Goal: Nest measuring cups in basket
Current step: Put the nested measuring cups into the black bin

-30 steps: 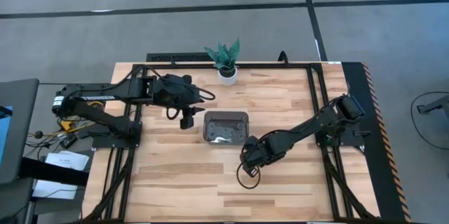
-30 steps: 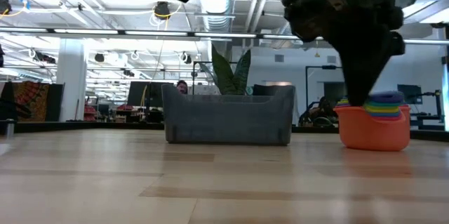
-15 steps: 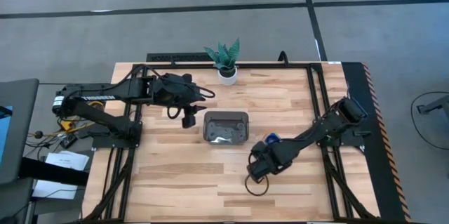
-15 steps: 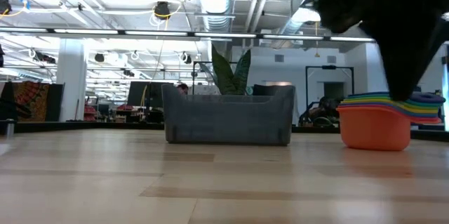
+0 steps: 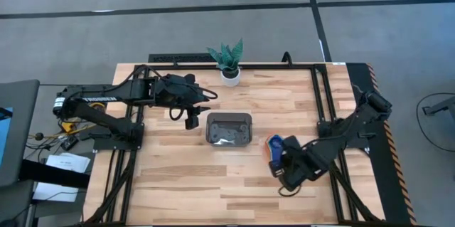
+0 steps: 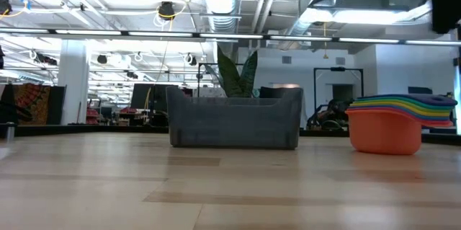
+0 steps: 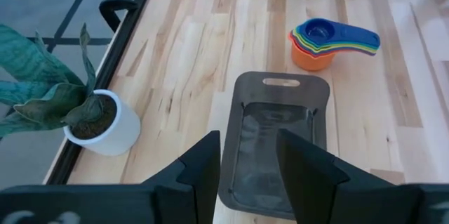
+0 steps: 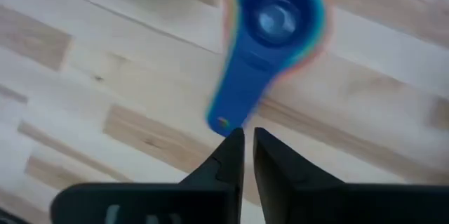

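The right gripper hangs over the near right part of the worktop, its fingers nearly together with only a thin slit between them and nothing held. Just beyond the fingertips, apart from them, lies the stack of measuring cups: all nested into one pile that stands upright on the wood, orange cup at the bottom, a rainbow of rims above it, a blue cup on top. The blue handle points back toward the right gripper, its end just short of the fingertips without touching.

The stack stands outside the basket, just to the right of it as seen from above, with a strip of bare wood between them. In the low view the cups sit at the right of the dark plastic basket.

Farther off, the left gripper hovers beside the basket's left far corner, well apart from the cups, its fingers spread with nothing between them. At the far edge of the worktop stands a plant in a white pot.
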